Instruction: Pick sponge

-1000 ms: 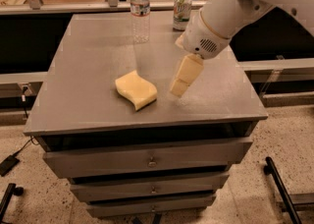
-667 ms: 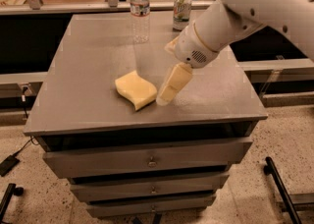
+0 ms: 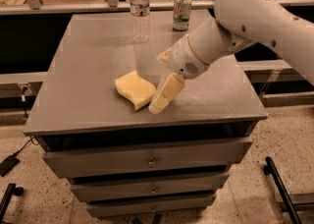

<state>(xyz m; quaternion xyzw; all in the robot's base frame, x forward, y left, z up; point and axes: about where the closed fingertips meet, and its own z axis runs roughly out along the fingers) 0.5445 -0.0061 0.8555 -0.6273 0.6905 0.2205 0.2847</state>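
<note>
While the sponge [image 3: 134, 89] lies flat on the table [image 3: 83, 70], nearer the front edge than the back and about midway between the left and right edges, the gripper [image 3: 159, 102] hangs just at its right end. The sponge is pale yellow and thick, with wavy sides, and nothing rests on it. The gripper is much the same pale yellow. It slants down and to the left from a white round wrist, with its tip low over the table top close to the front edge. Tip and sponge sit so close that I cannot tell whether they touch or stand a hair apart. The gripper is released, and nothing shows it grasping the sponge.

The white arm [image 3: 255, 16] comes in from the right — it crosses above the right edge and the back right part of the table and bends down toward the middle.

Along the back edge stand a clear bottle [image 3: 140, 9] with a white cap, near the middle of that edge, and a can [image 3: 182, 11] just to its right. Both are upright and well apart from the sponge.

Below the top, the table front shows drawers [image 3: 147, 156] stacked one under another — each with a small knob at its centre. A dark cable [image 3: 11, 161] lies on the speckled floor by the front left corner.
</note>
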